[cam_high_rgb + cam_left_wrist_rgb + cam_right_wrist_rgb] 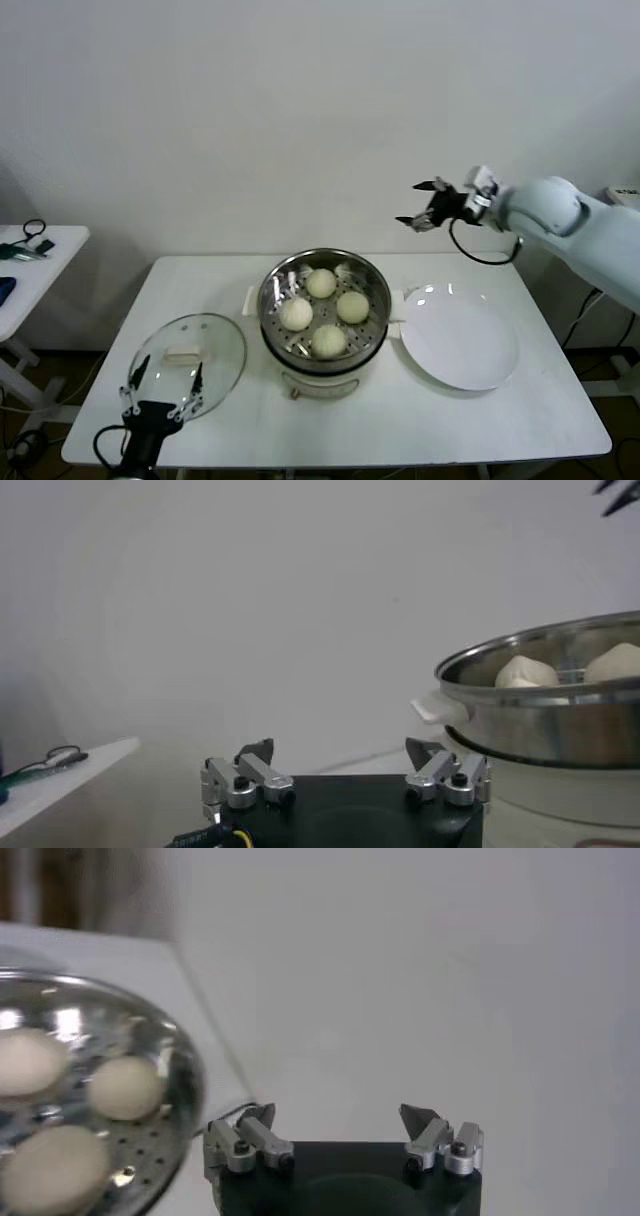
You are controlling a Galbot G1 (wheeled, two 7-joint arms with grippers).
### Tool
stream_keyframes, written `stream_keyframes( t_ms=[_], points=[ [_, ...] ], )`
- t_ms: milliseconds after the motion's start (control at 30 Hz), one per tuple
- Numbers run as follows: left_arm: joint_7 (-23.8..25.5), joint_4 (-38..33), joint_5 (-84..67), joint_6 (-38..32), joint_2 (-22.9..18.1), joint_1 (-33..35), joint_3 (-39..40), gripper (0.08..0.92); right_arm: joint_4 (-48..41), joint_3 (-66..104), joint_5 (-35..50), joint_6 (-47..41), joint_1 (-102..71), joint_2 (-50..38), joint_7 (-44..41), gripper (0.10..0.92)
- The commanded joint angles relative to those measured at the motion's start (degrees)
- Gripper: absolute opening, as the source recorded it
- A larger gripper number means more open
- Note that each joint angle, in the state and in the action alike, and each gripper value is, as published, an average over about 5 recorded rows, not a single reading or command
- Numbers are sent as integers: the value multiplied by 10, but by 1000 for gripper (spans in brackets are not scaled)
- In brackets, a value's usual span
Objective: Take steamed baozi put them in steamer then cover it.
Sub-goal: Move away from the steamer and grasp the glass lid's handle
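We find the steamer (324,318) at the middle of the table (540,420), with four steamed baozi (321,283) on its perforated tray. The cover (188,352) lies flat on the table to the steamer's left, near the front edge; the plate (460,348) lies just beside the steamer on its right. The left gripper (160,385) sits at the cover's near rim. The right gripper (424,203) hangs behind the plate, above the table's rear edge. A side table (40,262) stands far left.

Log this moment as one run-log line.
baozi: four in steamer | cover: off, on table | left gripper: open near cover | right gripper: open, raised, empty
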Motion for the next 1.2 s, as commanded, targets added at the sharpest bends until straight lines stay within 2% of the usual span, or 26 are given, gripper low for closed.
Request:
stream_keyframes(
  t_ms=[33, 167, 300, 467, 700, 800, 900, 1000, 1100, 1200],
  points=[
    [1, -2, -15, 2, 7, -13, -6, 823, 27, 612, -47, 114, -616, -64, 117, 823],
    [-1, 6, -14, 0, 14, -28, -3, 823, 23, 766, -86, 182, -774, 18, 100, 823],
    [-6, 13, -13, -5, 23, -40, -6, 823, 10, 834, -111, 262, -872, 108, 75, 823],
    [-13, 30, -4, -20, 30, -54, -10, 823, 2, 845, -114, 327, -947, 203, 57, 823],
    [-30, 66, 41, -68, 40, -64, -17, 823, -5, 822, -129, 372, -968, 276, 55, 823],
    [-76, 93, 127, -95, 51, -73, -26, 823, -5, 814, -141, 378, -971, 299, 60, 823],
    [-172, 121, 291, -109, 66, -80, -33, 823, -4, 806, -156, 387, -973, 319, 67, 823],
    [-259, 142, 465, -88, 78, -76, -30, 823, -3, 801, -168, 392, -975, 335, 72, 823],
    [-293, 164, 576, -45, 84, -69, -19, 823, -4, 799, -172, 391, -980, 345, 73, 823],
    [-288, 190, 651, -12, 81, -71, -9, 823, -5, 800, -173, 393, -983, 351, 73, 823]
  ],
)
